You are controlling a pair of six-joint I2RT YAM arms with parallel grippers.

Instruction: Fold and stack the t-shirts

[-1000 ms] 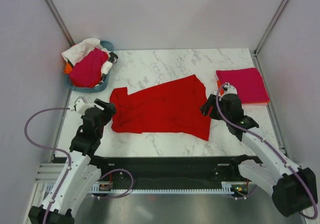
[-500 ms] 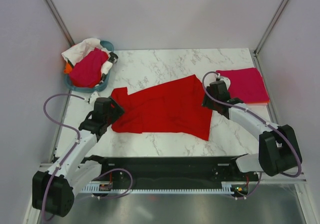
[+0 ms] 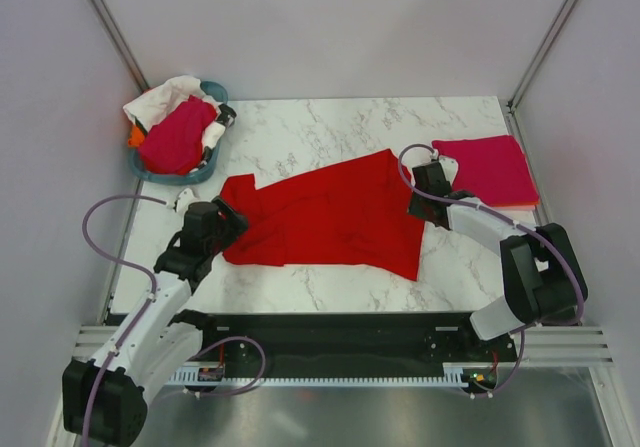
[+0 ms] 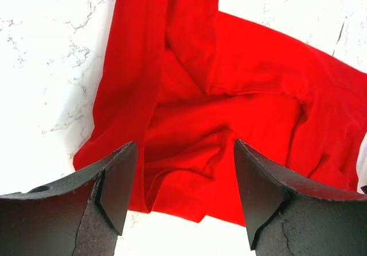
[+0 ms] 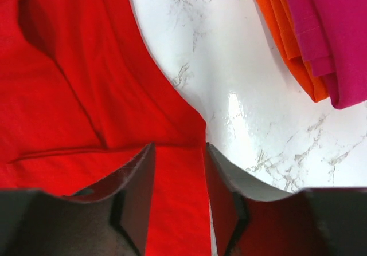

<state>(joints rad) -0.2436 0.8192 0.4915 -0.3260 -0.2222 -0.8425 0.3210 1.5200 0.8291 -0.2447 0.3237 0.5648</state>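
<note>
Two grippers flank the red t-shirt (image 3: 330, 217), spread on the marble surface (image 3: 330, 127): left gripper (image 4: 183, 147), jaws wide apart, over its bunched left end; right gripper (image 5: 179, 150), jaws narrowly apart, astride its right edge. Beyond, a folded magenta t-shirt (image 3: 485, 167) tops an orange t-shirt (image 5: 287, 50); far left, a teal tub (image 3: 188, 178) holds more shirts (image 3: 178, 135)

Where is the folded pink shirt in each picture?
Top external: the folded pink t-shirt lies at the right edge of the marble table.
Right wrist: it is in the upper right corner, lying on a folded orange shirt.
Left wrist: it is not in this view.
Shared landmark: the red t-shirt, which shows in all three views.
</note>
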